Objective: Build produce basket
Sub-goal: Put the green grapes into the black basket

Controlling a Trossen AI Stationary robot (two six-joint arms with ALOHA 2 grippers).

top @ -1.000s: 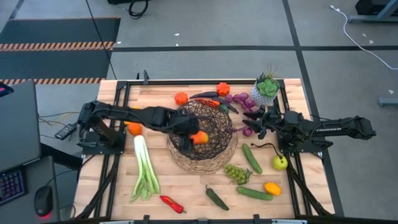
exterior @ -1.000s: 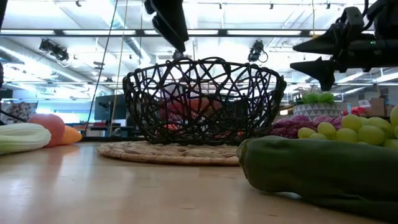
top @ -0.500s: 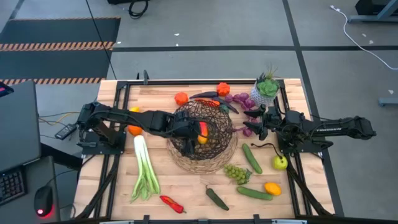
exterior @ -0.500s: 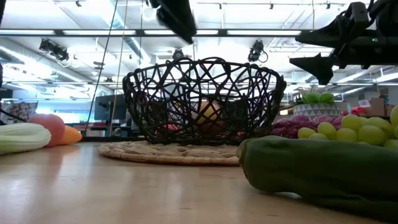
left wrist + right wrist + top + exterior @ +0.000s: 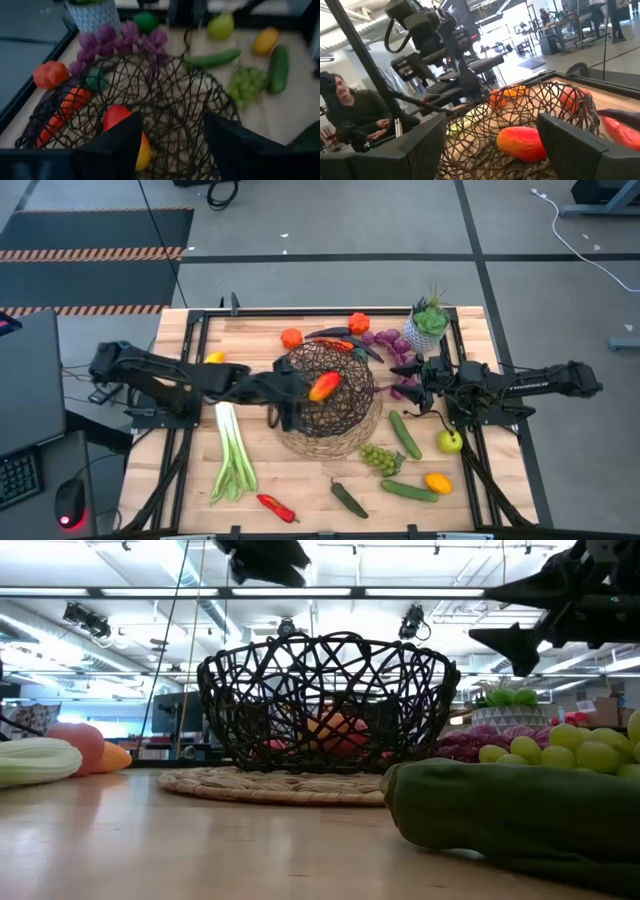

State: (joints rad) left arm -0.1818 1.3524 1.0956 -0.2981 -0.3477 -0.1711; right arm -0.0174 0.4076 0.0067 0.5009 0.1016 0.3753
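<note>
a red and orange mango (image 5: 323, 386) lies inside the basket (image 5: 345, 418) at the middle of the table (image 5: 300, 480). the left gripper (image 5: 283, 402) is released and empty, at the basket's left rim. the right gripper (image 5: 408, 377), fingers apart, hovers beside the purple grapes (image 5: 388, 340).

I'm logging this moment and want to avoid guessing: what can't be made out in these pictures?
- Low view: the left gripper is cut off by the top edge.
- Low view: the cucumber up close hides the table behind it.
- High view: the basket's strands partly hide its floor around the red-orange mango.
- High view: the right gripper overlaps the purple grapes; contact is unclear.
</note>
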